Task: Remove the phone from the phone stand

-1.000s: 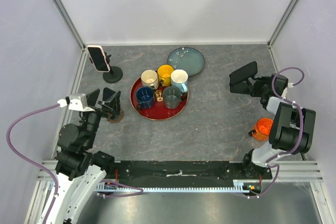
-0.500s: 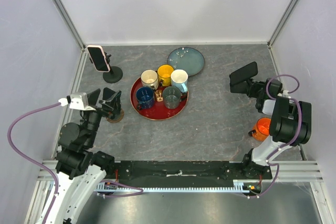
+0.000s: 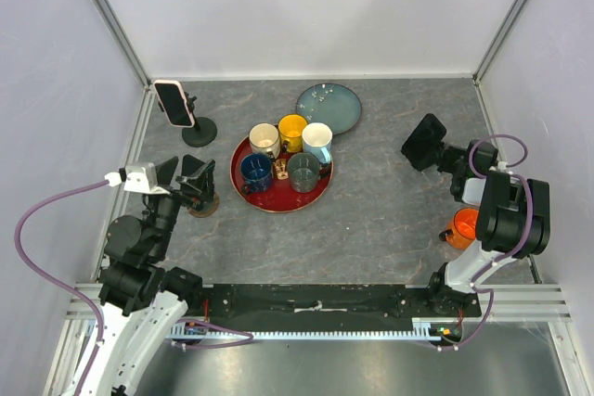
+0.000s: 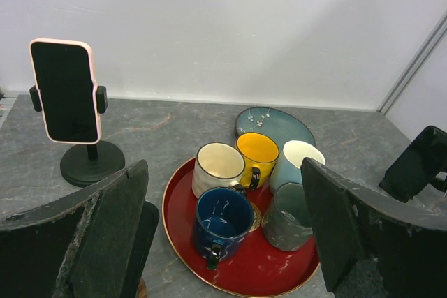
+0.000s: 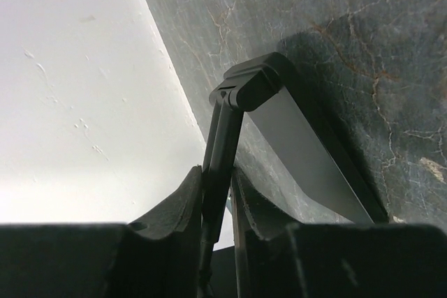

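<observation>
The phone (image 3: 174, 102) is sitting upright in the clamp of the phone stand (image 3: 199, 131), which is standing on the counter (image 3: 390, 220) to the left of the red tray (image 3: 278, 207) and farther back. The left pincer (image 3: 182, 172) is hovering just left of the tray, its jaws standing wide apart and gripping nothing. Well to the right of the tray, the right pincer (image 3: 448, 157) is clamping together on a thin plate of a black folding stand (image 3: 425, 141).
</observation>
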